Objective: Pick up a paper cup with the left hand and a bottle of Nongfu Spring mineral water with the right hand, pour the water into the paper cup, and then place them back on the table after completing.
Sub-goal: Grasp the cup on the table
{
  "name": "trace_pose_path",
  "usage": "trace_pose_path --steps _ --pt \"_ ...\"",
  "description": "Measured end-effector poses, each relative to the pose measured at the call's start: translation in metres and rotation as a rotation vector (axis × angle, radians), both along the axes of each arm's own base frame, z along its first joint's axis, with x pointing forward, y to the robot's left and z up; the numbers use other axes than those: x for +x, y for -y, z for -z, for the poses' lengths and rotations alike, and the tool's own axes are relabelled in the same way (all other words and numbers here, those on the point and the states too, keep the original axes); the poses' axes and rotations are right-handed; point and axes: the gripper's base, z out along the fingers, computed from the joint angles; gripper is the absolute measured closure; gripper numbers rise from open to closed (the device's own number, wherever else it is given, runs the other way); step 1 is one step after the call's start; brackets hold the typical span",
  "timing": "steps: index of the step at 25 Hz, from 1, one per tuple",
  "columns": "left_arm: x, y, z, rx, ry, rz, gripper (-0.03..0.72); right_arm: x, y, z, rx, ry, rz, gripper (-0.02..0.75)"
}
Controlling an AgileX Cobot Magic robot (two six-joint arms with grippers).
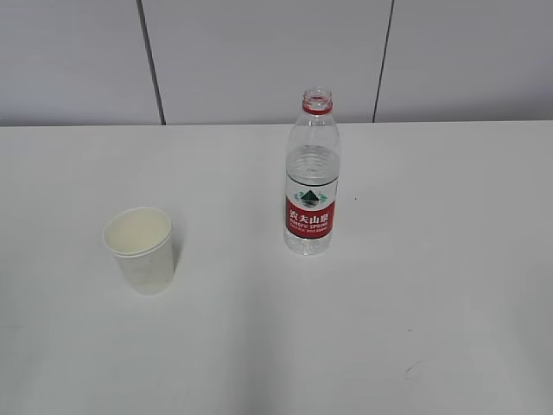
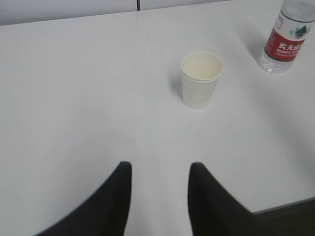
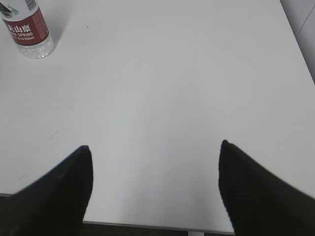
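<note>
Paper cup (image 1: 139, 249) and bottle (image 1: 310, 177) stand well apart; table (image 1: 449, 285) edge near.

Cup (image 1: 140, 249) left of bottle (image 1: 310, 186)

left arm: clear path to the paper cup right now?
Probably yes. In the left wrist view the left pincer is open, and the paper cup stands upright ahead of it, a little to the right, with only bare table between. The bottle stands off to the side, apart from the cup.
</note>
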Motion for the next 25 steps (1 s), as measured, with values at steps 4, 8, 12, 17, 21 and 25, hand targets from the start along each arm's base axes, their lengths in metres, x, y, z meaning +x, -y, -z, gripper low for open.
trace_pose_path --steps 4,8,12,17,21,25 --pt "0.0 0.0 0.0 0.0 0.0 0.0 0.44 0.0 0.0 0.0 0.0 0.0 0.0 0.15" --pt "0.0 0.0 0.0 0.0 0.0 0.0 0.44 0.0 0.0 0.0 0.0 0.0 0.0 0.15" --pt "0.0 0.0 0.0 0.0 0.0 0.0 0.44 0.0 0.0 0.0 0.0 0.0 0.0 0.15" --pt "0.0 0.0 0.0 0.0 0.0 0.0 0.44 0.0 0.0 0.0 0.0 0.0 0.0 0.15" --pt "0.0 0.0 0.0 0.0 0.0 0.0 0.44 0.0 0.0 0.0 0.0 0.0 0.0 0.15" --pt "0.0 0.0 0.0 0.0 0.0 0.0 0.44 0.0 0.0 0.0 0.0 0.0 0.0 0.15"
